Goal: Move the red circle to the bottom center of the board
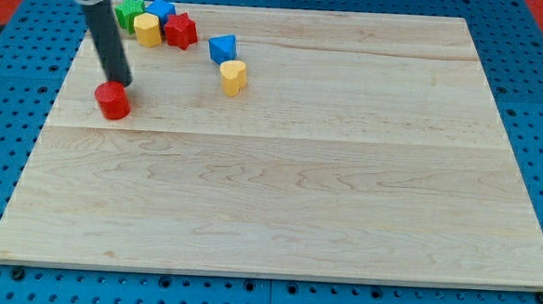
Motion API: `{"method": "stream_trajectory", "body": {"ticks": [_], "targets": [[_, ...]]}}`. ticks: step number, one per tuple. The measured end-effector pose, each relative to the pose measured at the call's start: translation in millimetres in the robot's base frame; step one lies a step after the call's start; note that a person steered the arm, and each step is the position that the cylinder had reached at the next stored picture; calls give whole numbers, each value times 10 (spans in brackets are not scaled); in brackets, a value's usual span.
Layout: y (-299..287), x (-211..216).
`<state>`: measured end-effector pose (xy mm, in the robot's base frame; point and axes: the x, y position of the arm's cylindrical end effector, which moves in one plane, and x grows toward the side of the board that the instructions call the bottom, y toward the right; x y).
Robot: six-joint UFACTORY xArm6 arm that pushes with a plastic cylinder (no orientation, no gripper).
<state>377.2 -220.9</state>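
One board (280, 171), wide and pale, mostly bare. Cluster of blocks (157, 23) at the view's top left. Red circle (113, 100) sits alone at left, upper half. My tip (124, 84), a bare rod holding nothing, touches its upper right edge; goal lies down and right.

Green block (126, 13), yellow block (148, 29), blue block (161, 10), red star (180, 30) clustered touching at tabletop (297, 191) top left. Blue triangle (223, 48) and yellow heart (233, 76) just right, close together.
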Motion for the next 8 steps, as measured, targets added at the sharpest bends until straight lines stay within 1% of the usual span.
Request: {"method": "stream_trajectory", "body": {"ticks": [2,3,4,5,6,7,8], "targets": [[-410,551],[36,552],[754,533],[1058,379],[1261,364],[1660,396],[2104,869]]}}
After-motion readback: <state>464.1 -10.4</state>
